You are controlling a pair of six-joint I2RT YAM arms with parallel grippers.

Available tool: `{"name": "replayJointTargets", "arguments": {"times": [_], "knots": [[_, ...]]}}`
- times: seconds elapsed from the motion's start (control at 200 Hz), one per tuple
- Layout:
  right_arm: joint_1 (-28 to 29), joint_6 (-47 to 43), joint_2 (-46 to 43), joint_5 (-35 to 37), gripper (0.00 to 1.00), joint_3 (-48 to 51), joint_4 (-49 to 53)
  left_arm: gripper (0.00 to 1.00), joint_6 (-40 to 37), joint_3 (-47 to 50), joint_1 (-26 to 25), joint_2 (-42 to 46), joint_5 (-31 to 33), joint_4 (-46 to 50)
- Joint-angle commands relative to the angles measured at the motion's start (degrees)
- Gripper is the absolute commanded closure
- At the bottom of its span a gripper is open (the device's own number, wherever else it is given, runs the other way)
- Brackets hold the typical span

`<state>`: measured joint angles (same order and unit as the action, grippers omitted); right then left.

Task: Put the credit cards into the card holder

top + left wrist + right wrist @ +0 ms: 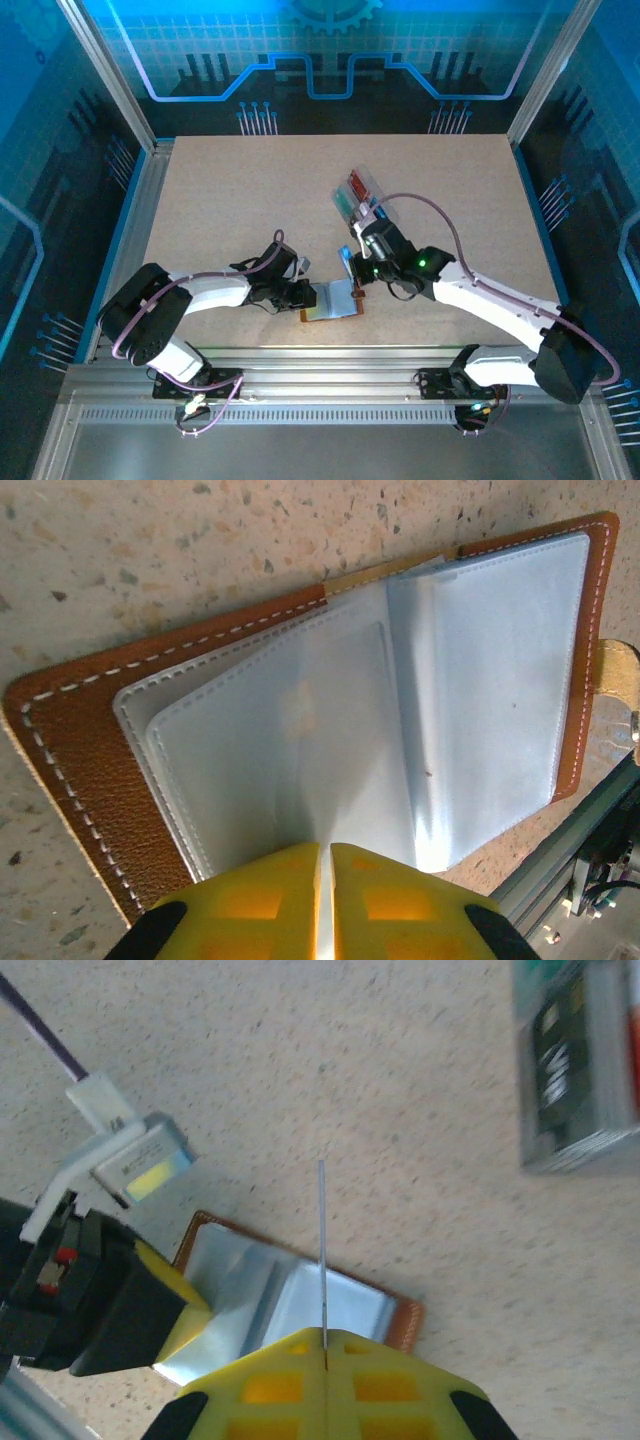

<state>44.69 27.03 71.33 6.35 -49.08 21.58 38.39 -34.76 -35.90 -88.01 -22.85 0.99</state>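
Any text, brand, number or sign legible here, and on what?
None readable.
On the cards in the clear tray: print too blurred.
On the card in the right gripper: blue face seen from above, no readable print.
On the card holder: no lettering seen.
On the back wall: gear and circuit graphics, no words.

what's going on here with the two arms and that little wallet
The left pincer is shut on a pale inner sleeve of the open brown card holder, which lies on the table. The right pincer grips one thin card edge-on well above the holder, not yet in a sleeve. More cards wait in the clear tray farther back.
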Motion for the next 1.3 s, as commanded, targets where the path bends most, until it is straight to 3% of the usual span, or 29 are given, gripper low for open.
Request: {"name": "replayJointTargets", "arguments": {"times": [0.0,0.17,0.44,0.795,1.296], "knots": [[0.7,7.0,-2.1,-6.2,1.0,6.7,-12.8,0.88,-1.7,0.5,-0.3,1.0,-1.5,0.9],[0.7,13.3,-1.0,-10.5,1.0,16.1,-26.5,0.88,-1.7,0.4,-0.3,0.6,-1.6,0.8],[0.6,19.0,3.3,-12.4,1.0,21.5,-40.5,0.88,-1.6,0.7,-0.3,0.7,-1.4,0.7],[0.4,19.7,9.9,-12.8,1.0,20.4,-44.0,0.88,-1.6,0.6,-0.3,0.8,-1.5,0.9],[0.0,18.1,11.9,-11.3,1.0,20.0,-42.4,0.88,-1.6,0.4,-0.3,0.4,-1.5,0.8]]}}
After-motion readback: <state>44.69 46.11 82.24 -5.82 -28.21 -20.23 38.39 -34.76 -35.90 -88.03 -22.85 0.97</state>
